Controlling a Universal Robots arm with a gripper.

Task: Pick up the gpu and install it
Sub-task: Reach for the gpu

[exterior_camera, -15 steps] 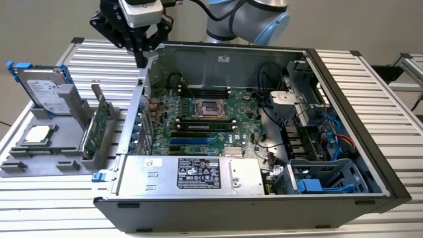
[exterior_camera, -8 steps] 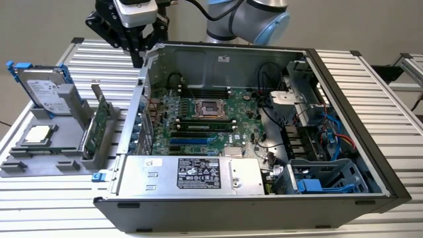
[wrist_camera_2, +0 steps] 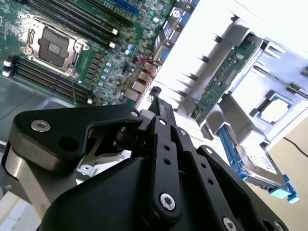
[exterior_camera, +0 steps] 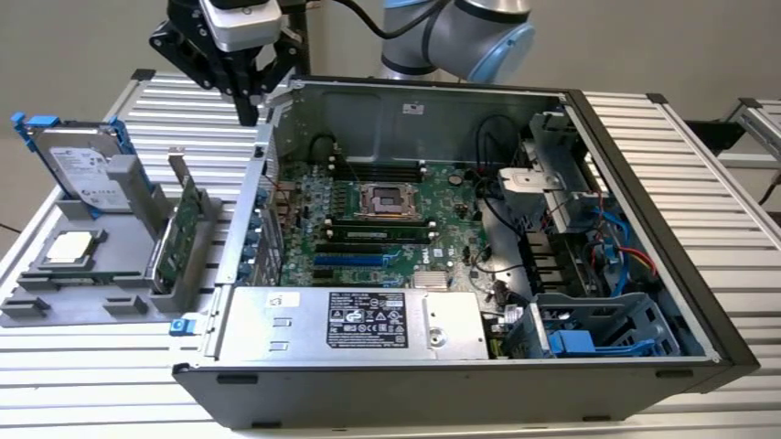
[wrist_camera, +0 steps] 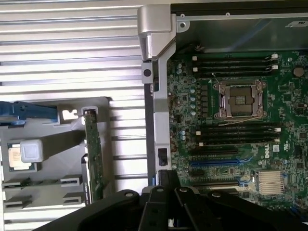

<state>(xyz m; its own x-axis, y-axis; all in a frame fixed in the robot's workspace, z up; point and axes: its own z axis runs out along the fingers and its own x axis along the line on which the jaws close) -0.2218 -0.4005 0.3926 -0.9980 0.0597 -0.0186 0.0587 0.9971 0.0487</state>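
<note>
Gripper (exterior_camera: 249, 114) hovering over computer case (exterior_camera: 403, 389) edge, fingers pressed together, gripping nothing. Gray tray (exterior_camera: 68, 306) beside case holding gpu (exterior_camera: 183, 229) on edge, hard drive (exterior_camera: 86, 169), processor (exterior_camera: 69, 247).

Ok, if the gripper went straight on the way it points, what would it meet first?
Probably the computer case's rear wall: the gripper points down just above that edge, and the first wrist view lines them up. The gpu stands aside in its grey holder. Depth is hard to judge.
</note>
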